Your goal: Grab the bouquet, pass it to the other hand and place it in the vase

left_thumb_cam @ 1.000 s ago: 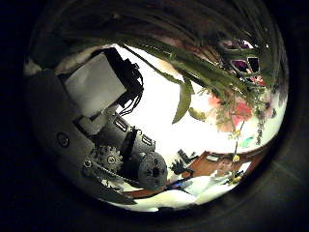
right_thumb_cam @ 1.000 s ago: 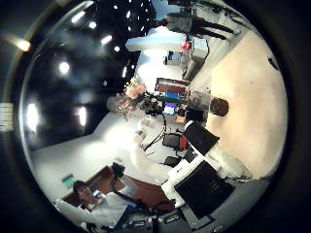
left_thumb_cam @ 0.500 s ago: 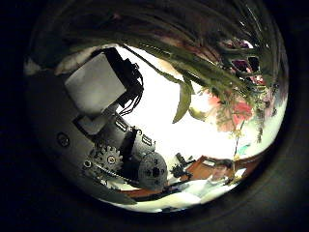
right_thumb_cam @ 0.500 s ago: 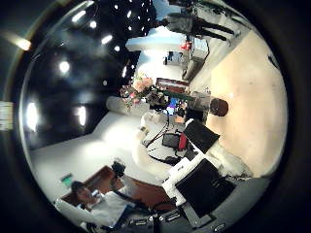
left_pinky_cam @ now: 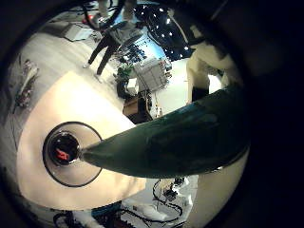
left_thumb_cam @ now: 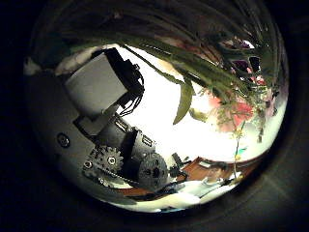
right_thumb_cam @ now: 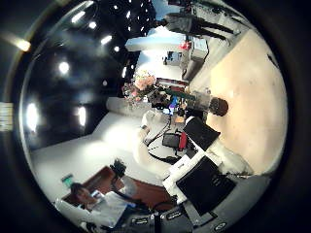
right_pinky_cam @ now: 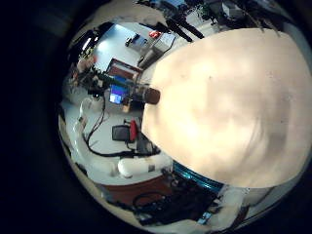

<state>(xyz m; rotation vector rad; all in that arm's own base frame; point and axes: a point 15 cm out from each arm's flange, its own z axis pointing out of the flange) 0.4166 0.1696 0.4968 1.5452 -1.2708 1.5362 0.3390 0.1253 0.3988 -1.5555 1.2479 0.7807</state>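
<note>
Left robot hand [left_thumb_cam: 106, 126] shows curled fingers [left_thumb_cam: 145, 166] beside its palm.

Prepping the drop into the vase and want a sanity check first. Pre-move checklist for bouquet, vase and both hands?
1. Bouquet held in left hand: ok, stems run across the palm, off the table.
2. Vase upright on the table: ok.
3. Vase mouth free: cannot tell, something shows inside.
4. Bouquet lined up over the vase: cannot tell; the wrapped stem end points toward it.
5. Right hand clear of bouquet and vase: ok, both sit well away from its palm.
</note>
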